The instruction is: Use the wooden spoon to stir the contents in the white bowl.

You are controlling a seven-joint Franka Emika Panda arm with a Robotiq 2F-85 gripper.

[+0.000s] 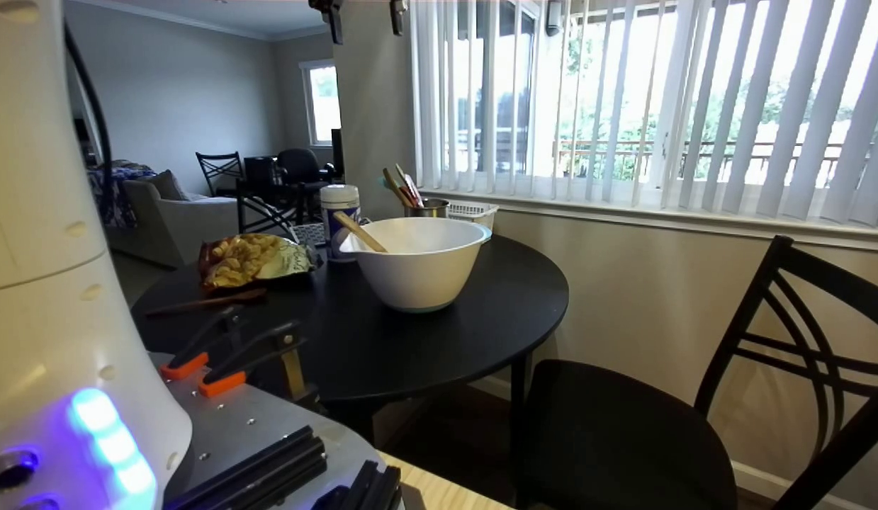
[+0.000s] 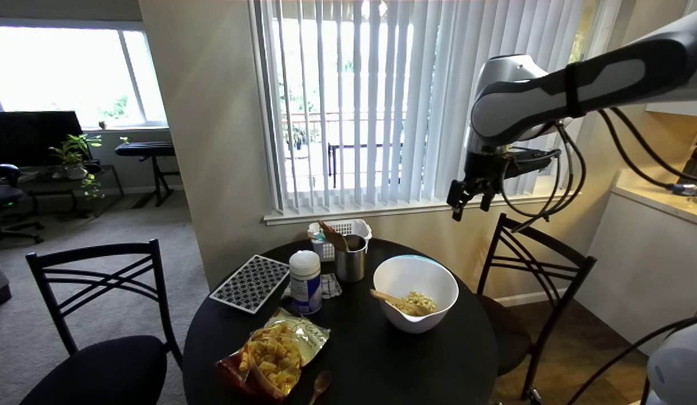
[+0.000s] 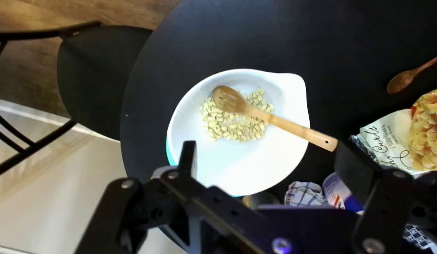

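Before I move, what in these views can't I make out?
Head of the wooden spoon: hidden in an exterior view by the white bowl.
What lies beneath that head: covered by it in the wrist view.
Dark spoon: handle cut off by the wrist view's right edge.
Canister: wording too small in both exterior views, partly hidden by the jaws in the wrist view.

Spoon (image 3: 271, 119) in bowl (image 3: 236, 165) on table (image 3: 327, 46)
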